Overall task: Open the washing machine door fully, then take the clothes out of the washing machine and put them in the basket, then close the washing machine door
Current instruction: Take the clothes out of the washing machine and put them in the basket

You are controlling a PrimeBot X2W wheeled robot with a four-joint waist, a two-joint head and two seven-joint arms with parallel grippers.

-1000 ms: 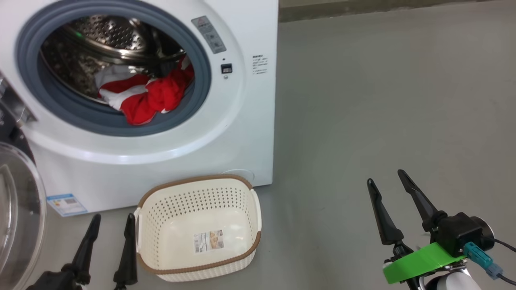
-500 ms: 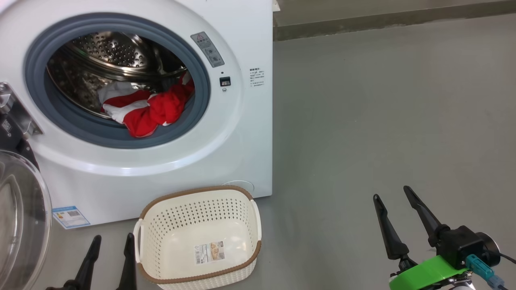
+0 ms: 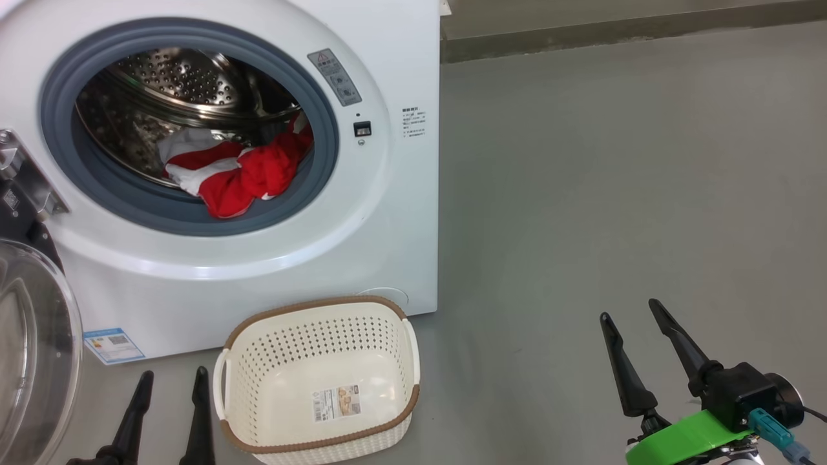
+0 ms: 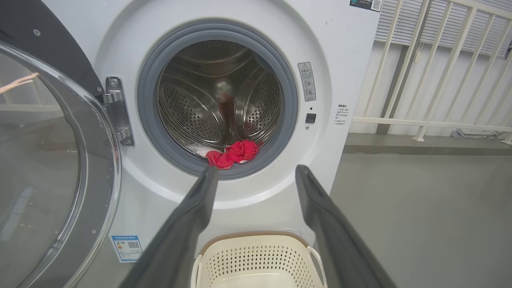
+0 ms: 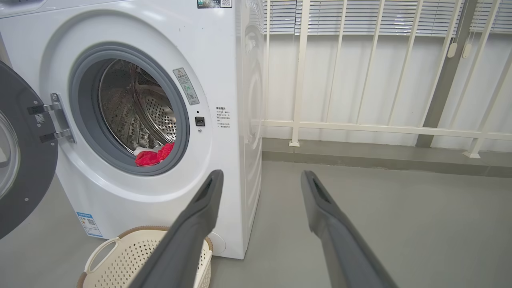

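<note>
**Door swung wide, red clothes [image 3: 232, 174] heaped at the drum's front lip, both grippers empty.**

The clothes lie low in the washing machine [image 3: 387, 213], spilling onto the grey rubber ring [image 3: 194, 216]. Soft, light and limp, they should bunch under a pinch, so the raised red fold nearest the ring looks the best hold. How many garments are tangled is hard to tell. The left gripper [image 3: 174, 372] and right gripper [image 3: 629, 310] hang with jaws spread wide, holding nothing. The basket [image 3: 310, 303] stands just before the machine's foot, below the opening. The washing machine door [image 3: 32, 349] crowds the left side, while bare floor [image 3: 614, 161] to the right leaves ample room.
</note>
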